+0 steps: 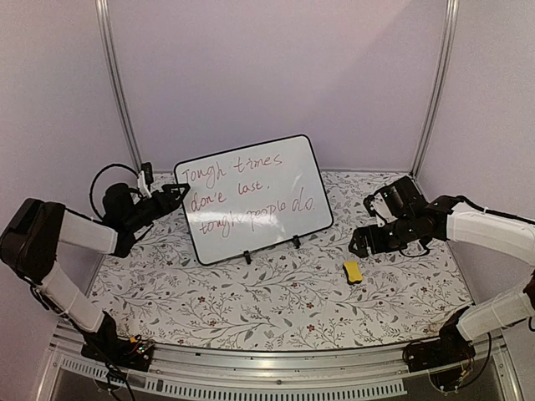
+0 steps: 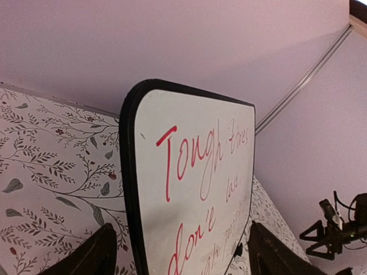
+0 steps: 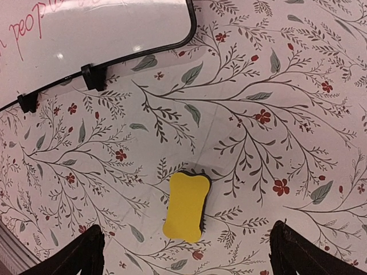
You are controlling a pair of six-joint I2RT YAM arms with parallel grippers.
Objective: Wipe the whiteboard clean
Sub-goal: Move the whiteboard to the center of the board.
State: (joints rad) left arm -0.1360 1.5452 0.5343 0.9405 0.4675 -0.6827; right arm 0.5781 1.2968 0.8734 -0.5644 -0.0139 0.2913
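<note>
On the table (image 1: 276, 313), whose top bears a print of leafy sprigs and small red flowers, the whiteboard (image 1: 255, 196) stands propped toward the rear centre. It is white-faced, round-cornered and thinly framed in black. Its face carries three lines of red handwriting (image 1: 242, 194). Two small black feet (image 1: 247, 256) support its lower edge.

The left arm (image 1: 75, 234) reaches in from the left side to the board's left edge. The right arm (image 1: 485, 230) reaches in from the right side, well apart from the board.

The left fingers (image 2: 86, 255) stand apart, one on either side of the board's framed left edge. Whether either finger touches the frame cannot be told.

The right fingers (image 3: 74, 255) are spread wide and hold nothing. They hang above a yellow eraser (image 3: 184, 206).

The eraser has pinched sides and a dark underlayer. It lies flat on the table, to the right of the board's lower right corner and apart from it.
</note>
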